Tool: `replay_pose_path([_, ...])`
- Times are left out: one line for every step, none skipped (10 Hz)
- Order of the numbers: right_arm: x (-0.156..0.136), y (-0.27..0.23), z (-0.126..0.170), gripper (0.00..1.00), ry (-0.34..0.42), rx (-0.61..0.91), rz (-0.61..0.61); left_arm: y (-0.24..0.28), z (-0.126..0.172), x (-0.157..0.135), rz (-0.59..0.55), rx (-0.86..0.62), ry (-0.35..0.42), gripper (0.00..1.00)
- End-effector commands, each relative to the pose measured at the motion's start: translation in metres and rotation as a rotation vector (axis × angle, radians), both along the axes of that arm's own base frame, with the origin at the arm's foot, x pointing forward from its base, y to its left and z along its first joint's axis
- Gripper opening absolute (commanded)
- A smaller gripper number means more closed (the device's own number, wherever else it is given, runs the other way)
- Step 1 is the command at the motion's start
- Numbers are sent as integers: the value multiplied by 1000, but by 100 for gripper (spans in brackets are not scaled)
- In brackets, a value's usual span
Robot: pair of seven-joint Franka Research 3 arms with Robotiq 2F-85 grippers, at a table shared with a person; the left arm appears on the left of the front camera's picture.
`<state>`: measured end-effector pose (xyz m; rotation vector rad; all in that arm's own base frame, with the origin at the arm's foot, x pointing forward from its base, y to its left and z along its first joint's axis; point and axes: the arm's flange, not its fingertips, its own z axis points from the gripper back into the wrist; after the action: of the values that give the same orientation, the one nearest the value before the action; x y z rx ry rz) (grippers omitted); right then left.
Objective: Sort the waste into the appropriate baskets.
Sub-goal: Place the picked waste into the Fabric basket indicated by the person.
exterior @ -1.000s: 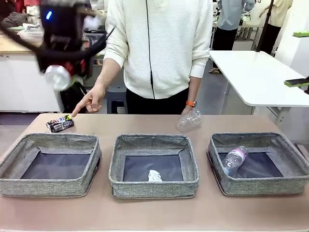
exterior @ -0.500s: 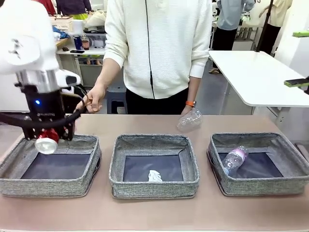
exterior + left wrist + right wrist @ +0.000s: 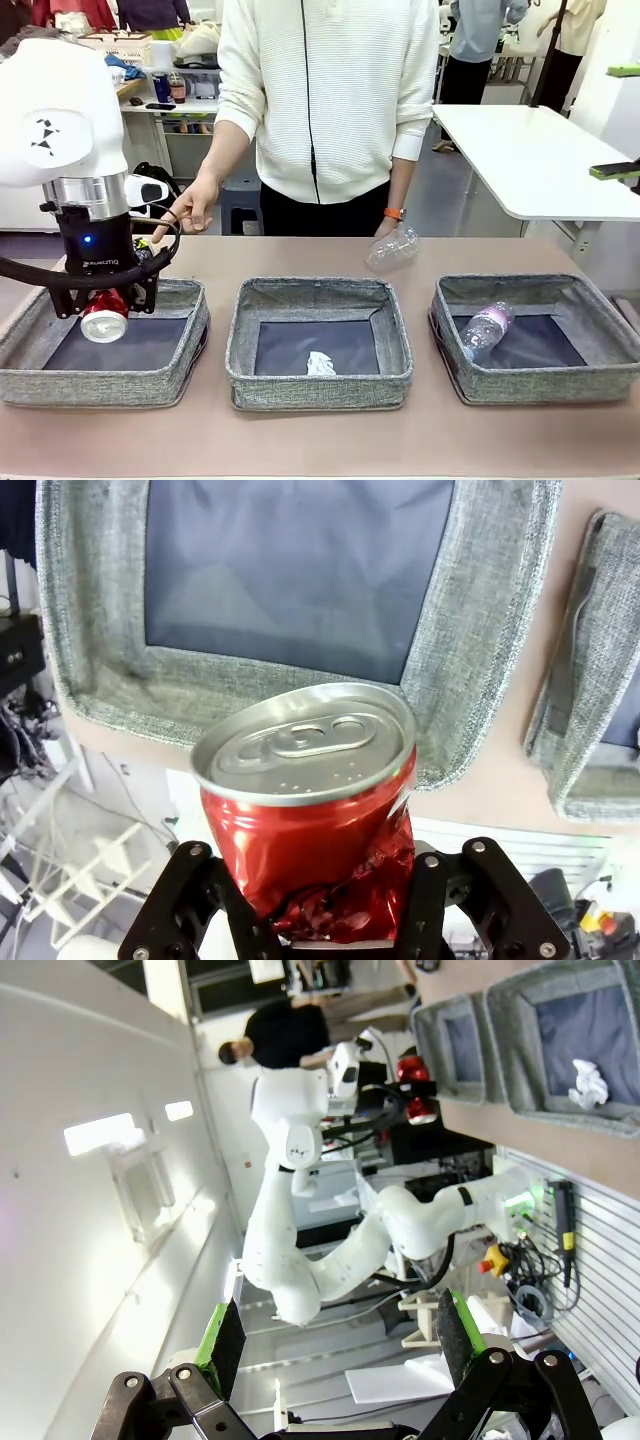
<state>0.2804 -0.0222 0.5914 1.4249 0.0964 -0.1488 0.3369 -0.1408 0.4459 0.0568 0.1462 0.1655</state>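
Placement: red drink can [image 3: 305, 810] was held lid-up in the closed left gripper [image 3: 103, 302], hanging over the left basket [image 3: 100, 386]; judged poised for release there as the cans' bin. Right gripper [image 3: 335, 1345] stood wide open, holding nothing.

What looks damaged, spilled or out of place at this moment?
The red drink can, clamped in the left gripper above the left basket, is crumpled and dented at its gripped end. The clear crushed plastic bottle near the far side is squashed too. Nothing is spilled.
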Motion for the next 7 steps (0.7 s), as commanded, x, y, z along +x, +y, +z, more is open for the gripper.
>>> replay_pose_path([1, -2, 4, 100, -16, 11, 7, 5, 4, -1, 36, -9, -36, 0])
replay_pose_path([1, -2, 4, 100, -16, 11, 7, 8, 7, 1, 48, -10, -49, 0])
replay_pose_path([1, -2, 4, 100, -16, 11, 7, 10, 10, 2, 68, -11, -61, 29])
replay_pose_path([1, -2, 4, 100, -16, 11, 7, 11, 12, 5, 72, 2, -71, 58])
replay_pose_path([1, -2, 4, 100, -16, 11, 7, 10, 13, 6, 79, 4, -78, 87])
replay_pose_path([1, -2, 4, 100, -16, 11, 7, 10, 13, 7, 83, 1, -86, 100])
replay_pose_path([1, -2, 4, 100, -16, 11, 7, 11, 14, 7, 85, -4, -91, 100])
